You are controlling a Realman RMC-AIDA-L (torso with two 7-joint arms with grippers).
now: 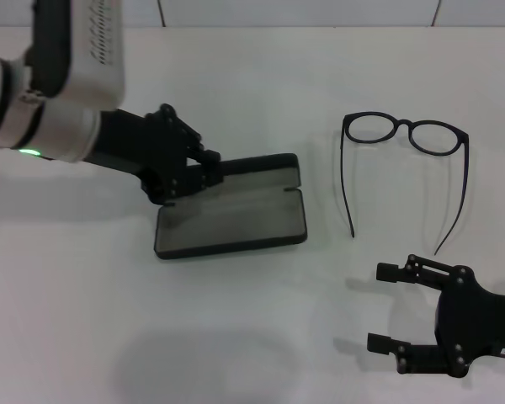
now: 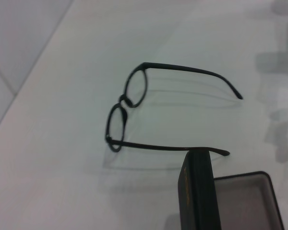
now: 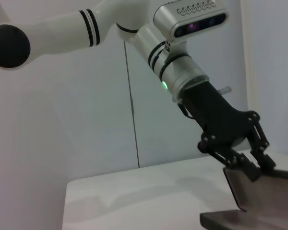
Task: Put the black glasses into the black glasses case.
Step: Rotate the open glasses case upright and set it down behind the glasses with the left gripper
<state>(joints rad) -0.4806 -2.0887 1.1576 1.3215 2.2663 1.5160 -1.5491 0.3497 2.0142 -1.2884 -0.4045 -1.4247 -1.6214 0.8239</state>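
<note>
The black glasses (image 1: 406, 135) lie on the white table at the right, lenses far, temple arms unfolded and pointing toward me. They also show in the left wrist view (image 2: 126, 103). The black glasses case (image 1: 231, 223) is held open in the air at the centre left, grey lining up. My left gripper (image 1: 204, 171) is shut on the left end of the raised lid (image 1: 257, 167). The right wrist view shows this grip (image 3: 252, 165). My right gripper (image 1: 377, 307) is open and empty at the near right, in front of the glasses.
The white table (image 1: 252, 337) carries only the glasses. A pale tiled wall (image 1: 320, 10) runs along its far edge.
</note>
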